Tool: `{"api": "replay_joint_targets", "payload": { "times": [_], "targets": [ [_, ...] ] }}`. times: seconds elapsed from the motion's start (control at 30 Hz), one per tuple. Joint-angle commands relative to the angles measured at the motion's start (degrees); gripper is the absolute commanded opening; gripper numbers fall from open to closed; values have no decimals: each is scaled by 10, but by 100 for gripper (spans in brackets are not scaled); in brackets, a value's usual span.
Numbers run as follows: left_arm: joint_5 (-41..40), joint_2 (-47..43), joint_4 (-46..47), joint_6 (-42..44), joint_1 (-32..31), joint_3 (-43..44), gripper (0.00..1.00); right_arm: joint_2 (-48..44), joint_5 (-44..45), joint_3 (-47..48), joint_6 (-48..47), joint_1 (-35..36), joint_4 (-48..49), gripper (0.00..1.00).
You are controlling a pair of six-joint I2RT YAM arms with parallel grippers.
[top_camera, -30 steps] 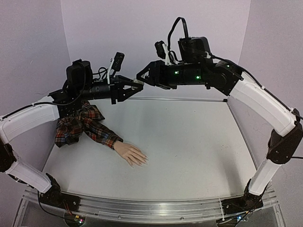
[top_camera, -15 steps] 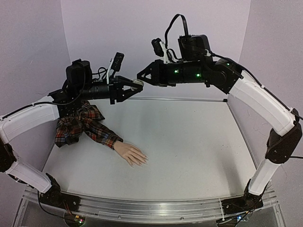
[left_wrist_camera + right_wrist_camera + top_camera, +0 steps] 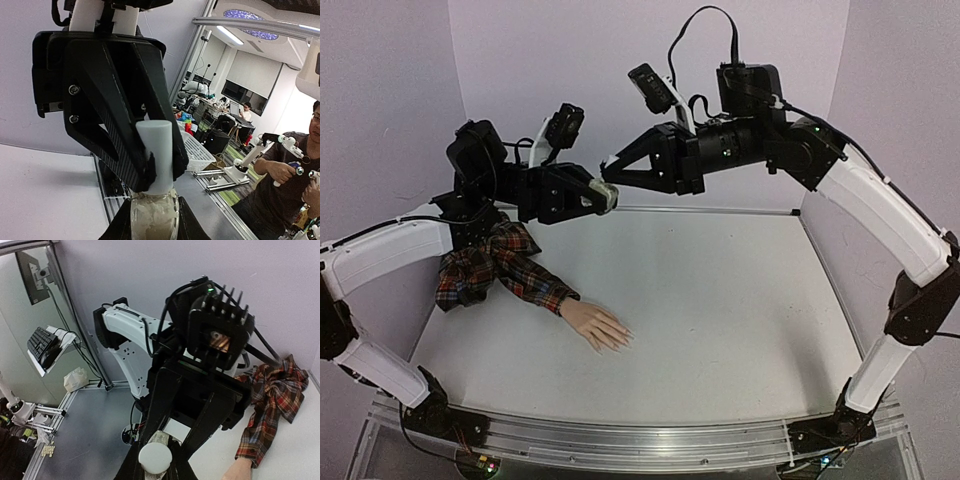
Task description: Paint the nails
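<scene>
At the far left of the flat white surface (image 3: 720, 300), a red plaid fabric sleeve (image 3: 495, 262) is lying bunched up, trailing toward the near right. A pale peach mannequin hand (image 3: 595, 325) is sticking out of its cuff and resting flat on the surface, with the fingers pointing right and slightly toward the near edge. The nails (image 3: 622, 340) are sitting at those fingertips, left of centre on the surface, and are too small in the overhead view to tell apart. Nothing is touching them.

Above the sleeve, the left arm is reaching to the right, raised well off the surface at its far side. The left pincer (image 3: 598, 196) is clamping a small clear glass bottle (image 3: 150, 222) with pale contents, gripping the body from both sides and holding it upright in the left wrist view. A white cylindrical cap (image 3: 156, 145) is standing on the bottle's neck.

The right arm is coming in from the right and arching over the far edge, with its tip pointing left and slightly down. The right pincer (image 3: 612, 172) is squeezing together on that cap, one black finger pressing on each side of it. The two pincers are meeting tip to tip at the bottle, well apart from the mannequin hand, which is lying nearer on the surface.
</scene>
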Motion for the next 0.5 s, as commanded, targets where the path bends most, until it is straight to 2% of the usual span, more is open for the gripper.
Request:
{"api": "replay_joint_targets", "payload": {
  "times": [0.0, 0.07, 0.17, 0.3, 0.47],
  "targets": [
    [12, 11, -17, 18, 6, 41, 0, 2, -51, 15, -36, 13, -14, 3],
    [-17, 5, -98, 90, 6, 58, 0, -10, 7, 3, -31, 12, -14, 16],
    [-88, -8, -222, 187, 6, 71, 0, -33, 138, -14, 3, 12, -11, 40],
    [-203, -28, -271, 253, 6, 58, 0, -56, 292, -37, 83, 12, -10, 65],
    [-331, -50, -265, 294, 6, 29, 0, -67, 397, -58, 209, 12, -10, 75]
  ]
}}
